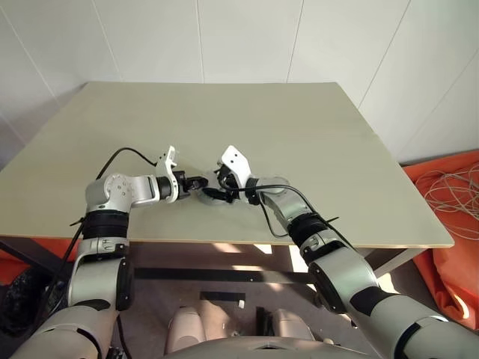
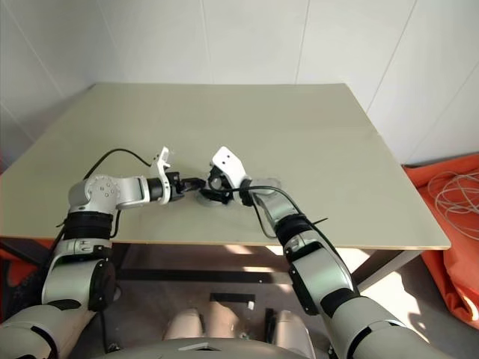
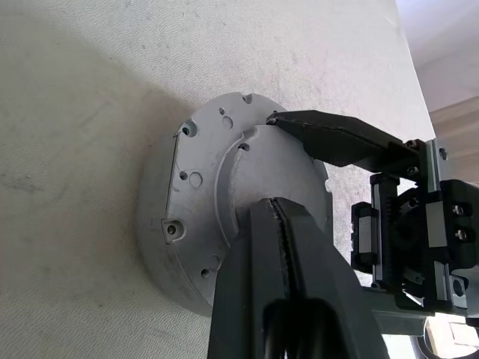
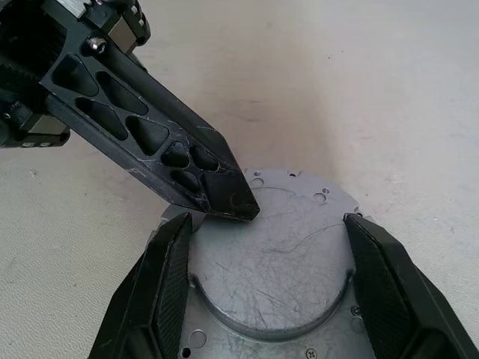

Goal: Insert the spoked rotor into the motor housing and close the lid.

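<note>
A round grey metal drum, the motor housing (image 3: 153,224), stands on the table near its front edge. The lid (image 4: 284,262) lies flat on top as a grey plate with small holes and a raised half-round step. The spoked rotor is hidden. My left gripper (image 4: 238,206) is shut, and its joined black fingertips press down on the lid's top near the rim. My right gripper (image 4: 266,224) straddles the drum's top, one finger (image 4: 168,284) on each side against the rim. Both grippers meet over the drum (image 1: 212,199) in the head views.
The drum sits close to the front edge of the pale wooden table (image 1: 299,142), which stretches bare behind it. A black cable (image 1: 127,153) loops off my left wrist. Orange cloth with a coil of white cable (image 1: 449,194) lies on the floor at the right.
</note>
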Controlling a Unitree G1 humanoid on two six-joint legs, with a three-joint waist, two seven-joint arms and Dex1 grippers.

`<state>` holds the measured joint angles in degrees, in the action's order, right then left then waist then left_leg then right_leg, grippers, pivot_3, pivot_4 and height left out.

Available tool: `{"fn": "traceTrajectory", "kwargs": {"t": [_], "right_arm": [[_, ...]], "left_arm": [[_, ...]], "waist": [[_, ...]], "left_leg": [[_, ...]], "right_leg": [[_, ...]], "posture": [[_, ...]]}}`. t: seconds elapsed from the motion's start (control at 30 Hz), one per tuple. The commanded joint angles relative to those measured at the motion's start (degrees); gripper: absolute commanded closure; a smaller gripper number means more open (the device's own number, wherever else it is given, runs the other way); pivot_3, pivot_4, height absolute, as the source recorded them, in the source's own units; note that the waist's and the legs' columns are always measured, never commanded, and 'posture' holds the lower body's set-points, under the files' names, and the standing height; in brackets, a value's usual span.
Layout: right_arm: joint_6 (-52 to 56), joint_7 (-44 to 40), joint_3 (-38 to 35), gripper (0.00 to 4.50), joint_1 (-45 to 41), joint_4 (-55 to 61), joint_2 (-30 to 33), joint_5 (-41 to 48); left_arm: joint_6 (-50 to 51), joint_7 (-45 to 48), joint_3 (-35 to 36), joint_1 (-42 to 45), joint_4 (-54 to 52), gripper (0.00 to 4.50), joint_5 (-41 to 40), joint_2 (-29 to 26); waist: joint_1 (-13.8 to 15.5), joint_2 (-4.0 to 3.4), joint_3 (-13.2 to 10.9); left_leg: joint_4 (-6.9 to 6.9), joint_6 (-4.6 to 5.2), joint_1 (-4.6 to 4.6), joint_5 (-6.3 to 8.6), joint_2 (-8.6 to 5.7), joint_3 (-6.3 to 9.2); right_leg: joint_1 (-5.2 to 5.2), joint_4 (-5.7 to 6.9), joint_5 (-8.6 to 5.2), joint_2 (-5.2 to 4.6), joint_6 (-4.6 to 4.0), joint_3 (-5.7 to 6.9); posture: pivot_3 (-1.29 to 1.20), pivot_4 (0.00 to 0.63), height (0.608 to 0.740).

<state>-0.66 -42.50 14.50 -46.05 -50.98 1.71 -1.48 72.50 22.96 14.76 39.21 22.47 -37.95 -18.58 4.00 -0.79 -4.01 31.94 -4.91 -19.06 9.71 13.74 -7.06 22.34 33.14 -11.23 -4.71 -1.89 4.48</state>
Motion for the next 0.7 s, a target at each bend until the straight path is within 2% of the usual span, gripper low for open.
{"fn": "traceTrajectory", "kwargs": {"t": [0.03,0.33,0.7], "right_arm": [[2.5,1.25,0.57,1.39,1.42,-1.74,1.63,-2.36],[4.13,0.78,0.29,1.39,2.59,1.67,1.88,-1.91],[5.11,1.04,0.36,1.39,3.48,3.81,2.01,-1.96]], "left_arm": [[1.97,-3.24,2.45,-0.28,0.64,4.47,0.66,0.76],[6.71,-8.68,9.8,1.62,4.26,4.47,0.17,3.08],[9.41,-12.72,11.02,4.71,7.49,4.47,1.62,3.71]], "waist": [[-0.01,-0.05,0.0],[-0.03,-0.12,0.01],[0.03,-0.14,0.02]], "left_leg": [[-0.01,0.01,0.0,0.01,0.0,0.0],[-0.25,0.04,0.03,0.03,-0.05,0.0],[-0.69,0.05,0.12,0.03,-0.12,-0.01]], "right_leg": [[-0.01,-0.03,0.0,-0.09,0.0,0.12],[-0.11,-0.38,0.0,-0.17,0.0,0.31],[-0.12,-0.41,0.0,-0.24,0.01,0.39]], "posture": [[0.0,0.0,0.74],[0.0,0.0,0.74],[0.0,0.0,0.74]]}}
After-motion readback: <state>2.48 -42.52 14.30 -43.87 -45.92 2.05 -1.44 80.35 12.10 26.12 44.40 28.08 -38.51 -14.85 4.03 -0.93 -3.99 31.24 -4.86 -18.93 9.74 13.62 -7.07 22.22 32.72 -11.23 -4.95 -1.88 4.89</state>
